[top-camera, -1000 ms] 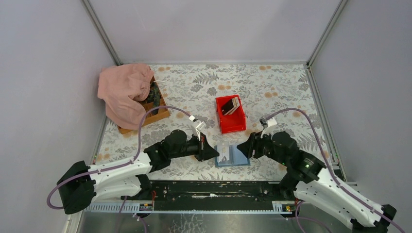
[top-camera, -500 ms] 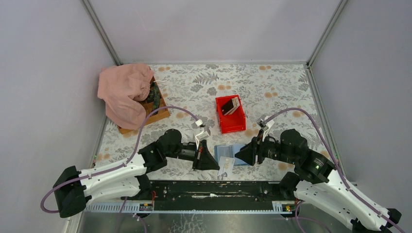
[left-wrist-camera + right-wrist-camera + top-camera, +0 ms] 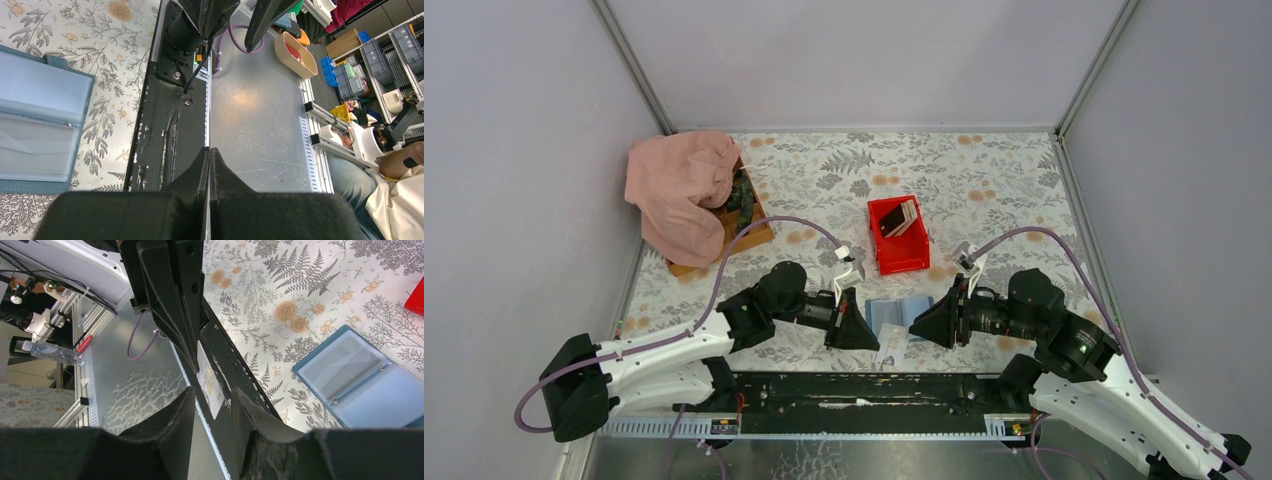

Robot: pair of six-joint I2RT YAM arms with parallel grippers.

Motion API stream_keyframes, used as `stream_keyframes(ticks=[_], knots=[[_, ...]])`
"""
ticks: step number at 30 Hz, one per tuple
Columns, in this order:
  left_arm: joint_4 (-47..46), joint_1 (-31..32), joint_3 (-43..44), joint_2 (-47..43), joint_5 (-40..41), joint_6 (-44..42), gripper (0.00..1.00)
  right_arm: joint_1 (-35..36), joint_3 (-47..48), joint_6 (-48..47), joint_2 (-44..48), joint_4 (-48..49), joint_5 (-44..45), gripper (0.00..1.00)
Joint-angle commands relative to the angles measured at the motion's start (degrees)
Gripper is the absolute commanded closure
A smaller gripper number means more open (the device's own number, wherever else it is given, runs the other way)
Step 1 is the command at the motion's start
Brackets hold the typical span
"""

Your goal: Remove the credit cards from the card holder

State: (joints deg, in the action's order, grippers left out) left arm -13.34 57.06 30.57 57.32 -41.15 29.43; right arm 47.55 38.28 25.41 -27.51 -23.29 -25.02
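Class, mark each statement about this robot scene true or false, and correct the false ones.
1. The blue card holder lies open. True.
2. The left gripper has open, empty jaws. False: its jaws are shut on a white card.
3. The right gripper has its jaws open, one on either side of that white card. True.
4. The red bin is empty. False: it holds several cards.
5. The pink cloth lies at the right edge. False: it drapes over a wooden box at the far left.
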Motion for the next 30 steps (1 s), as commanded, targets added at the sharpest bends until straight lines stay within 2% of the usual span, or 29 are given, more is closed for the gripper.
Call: stream_keyframes(ticks=[1, 9, 13, 16, 20, 25, 27, 30], knots=[[-2.5, 0.2, 1.9, -0.2, -0.7, -1.1, 1.0, -0.1, 1.1, 0.1, 0.6, 2.5, -1.7, 0.61], [-2.6, 0.2, 2.7, 0.7, -0.9, -1.0, 1.0, -0.1, -2.2, 0.9, -0.9, 5.9, -4.1, 0.62], [-2.6, 0.2, 2.7, 1.1, -0.9, -1.0, 1.0, -0.1, -2.9, 1.2, -0.4, 6.8, -4.5, 0.66], [-2.9, 0.2, 2.8, 1.3, -0.9, -0.9, 1.0, -0.1, -2.8, 0.8, -0.3, 6.2, -4.2, 0.76], [-2.8, 0.2, 3.1, 1.8, -1.1, -0.9, 1.0, -0.1, -2.9, 0.8, -0.1, 6.0, -3.0, 0.99], [-0.8, 0.2, 3.2, 1.4, 2.5, -1.0, 1.0, -0.1, -3.4, 1.0, 0.7, 6.3, -0.9, 1.0], [3.1, 0.2, 3.7, 0.4, 6.5, -2.2, 0.8, -0.1, -2.8, 1.2, 0.8, 5.5, 3.5, 1.0], [9.0, 0.2, 3.6, -3.4, 14.8, -3.4, 0.59, -0.1, -0.4, 0.9, -0.8, 4.4, 13.0, 1.0]])
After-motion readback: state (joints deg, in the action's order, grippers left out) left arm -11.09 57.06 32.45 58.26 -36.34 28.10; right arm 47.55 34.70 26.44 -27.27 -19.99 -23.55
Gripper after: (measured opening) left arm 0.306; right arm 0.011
